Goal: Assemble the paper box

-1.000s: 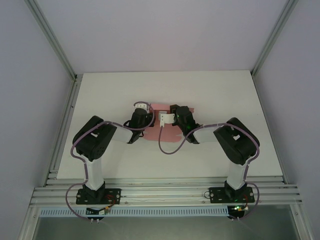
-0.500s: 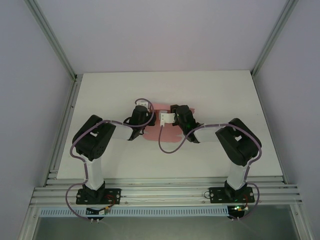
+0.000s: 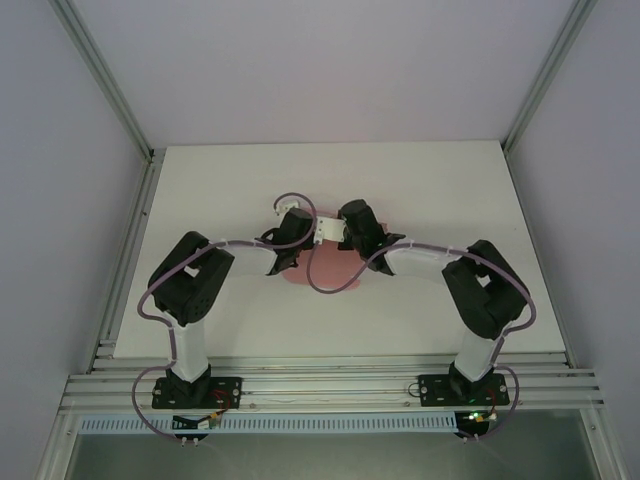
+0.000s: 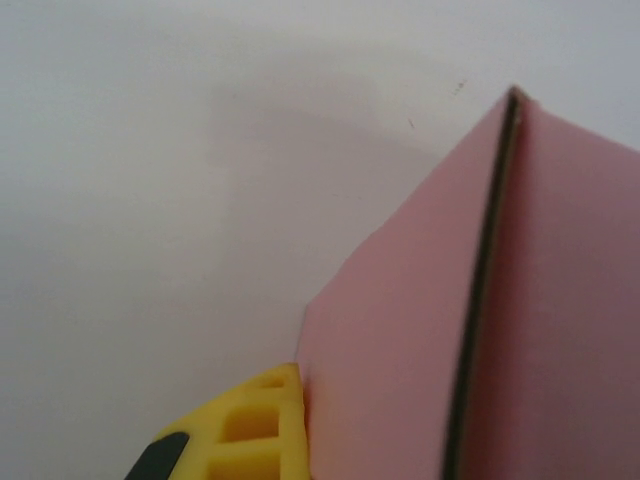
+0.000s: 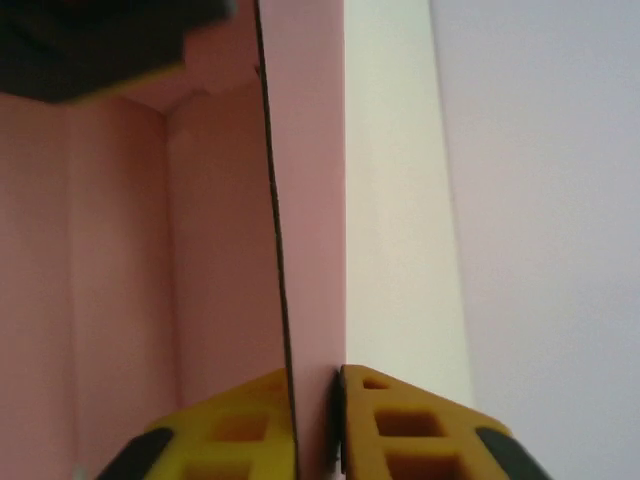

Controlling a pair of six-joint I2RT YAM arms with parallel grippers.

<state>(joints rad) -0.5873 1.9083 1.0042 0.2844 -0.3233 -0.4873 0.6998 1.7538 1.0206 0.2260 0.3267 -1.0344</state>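
Left gripper (image 3: 288, 240), right gripper (image 5: 316, 420), close together, jaws pinched

The paper box (image 4: 390, 340) is thin pink card, matt and smooth, its cut edge showing as a fine dark line, and the fingers (image 5: 410, 425) of the right gripper (image 5: 318, 385) look like yellow moulded plastic with a dull skin and open square cells. The table (image 3: 420, 180) is a smooth matt white board, edged at the near side by rails (image 3: 330, 385) of pale grooved metal with a soft satin sheen, and the walls (image 3: 320, 70) are flat matt grey panels. The arms (image 3: 190, 275) wear black plastic shells with a faint gloss and smooth white sleeves
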